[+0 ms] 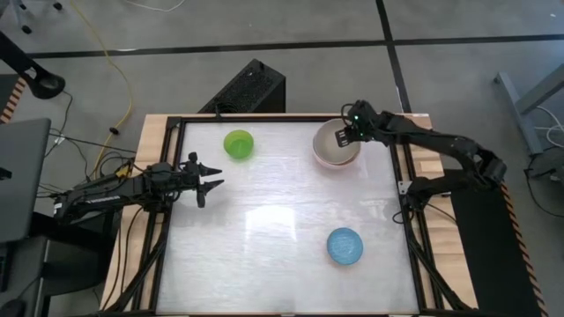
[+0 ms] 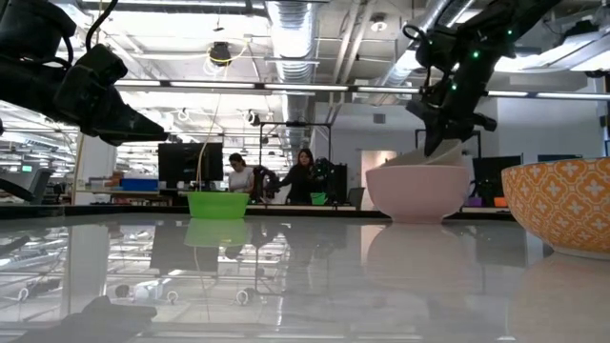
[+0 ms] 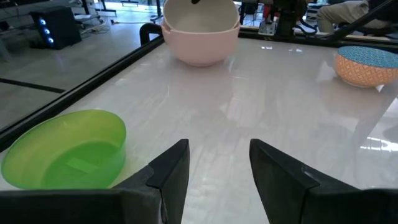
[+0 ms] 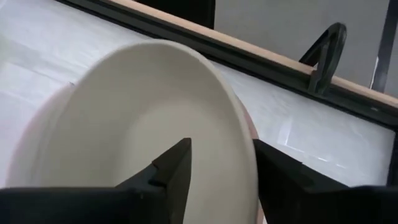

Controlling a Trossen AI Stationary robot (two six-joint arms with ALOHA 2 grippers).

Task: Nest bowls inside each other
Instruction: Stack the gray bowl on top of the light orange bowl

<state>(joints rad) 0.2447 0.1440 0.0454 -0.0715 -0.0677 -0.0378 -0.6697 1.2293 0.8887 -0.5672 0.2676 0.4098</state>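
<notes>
A grey-beige bowl (image 4: 143, 106) sits tilted inside a pale pink bowl (image 1: 336, 157) at the table's far right. My right gripper (image 4: 221, 149) is open just above their far rim. It slants down, with one finger inside the beige bowl's rim (image 4: 244, 134) and one outside, both apart from it. A bright green bowl (image 1: 238, 143) stands upright at the far left. A bowl that is blue inside and orange-patterned outside (image 1: 345, 245) stands upright near the right. My left gripper (image 1: 211, 179) waits open at the left edge, near the green bowl (image 3: 65, 152).
Black frame rails (image 1: 401, 189) border the table on all sides. The far rail (image 4: 267, 62) runs close behind the stacked bowls. The middle of the table between the three bowl spots holds nothing. People sit at desks in the room beyond the far edge.
</notes>
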